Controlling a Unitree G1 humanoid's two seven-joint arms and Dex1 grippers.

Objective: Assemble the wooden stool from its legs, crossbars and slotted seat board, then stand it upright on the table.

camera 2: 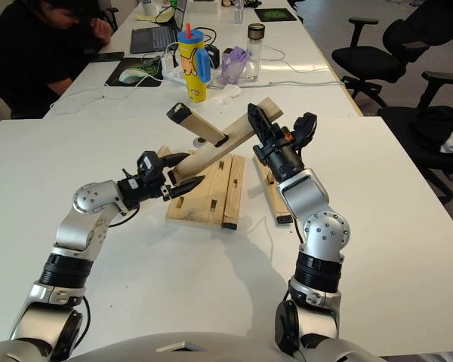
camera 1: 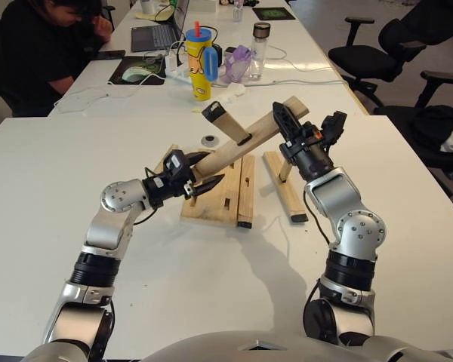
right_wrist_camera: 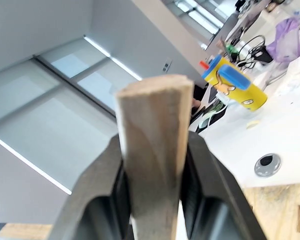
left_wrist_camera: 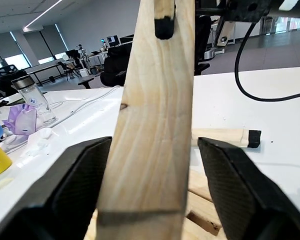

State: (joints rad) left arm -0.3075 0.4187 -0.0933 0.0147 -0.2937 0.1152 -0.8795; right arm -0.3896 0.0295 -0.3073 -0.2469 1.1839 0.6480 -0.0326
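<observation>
- Pale wood, left end first: what is the left pincer doing?
- Left pincer [camera 1: 210, 168] is released. Its fingers [left_wrist_camera: 80, 185] flank the low end of the long leg [camera 1: 241, 147], with a sliver of gap on one side. It sits over the left part of the slotted seat board [camera 1: 234, 200].
- And the board?
- It lies flat on the white tabletop [camera 1: 75, 173], mid-scene. The long leg slopes up over it from left to right.
- Anything on that leg?
- A crossbar [camera 1: 228, 123] with black ends meets it about midway and juts up toward the far left.
- Right side?
- Right pincer [right_wrist_camera: 152, 150] is clenched on the long leg's raised end, with the wood pressed between both fingers. Below it, just right of the board, a loose leg [camera 1: 281, 181] lies flat on the tabletop, with a black cap at its near end.
</observation>
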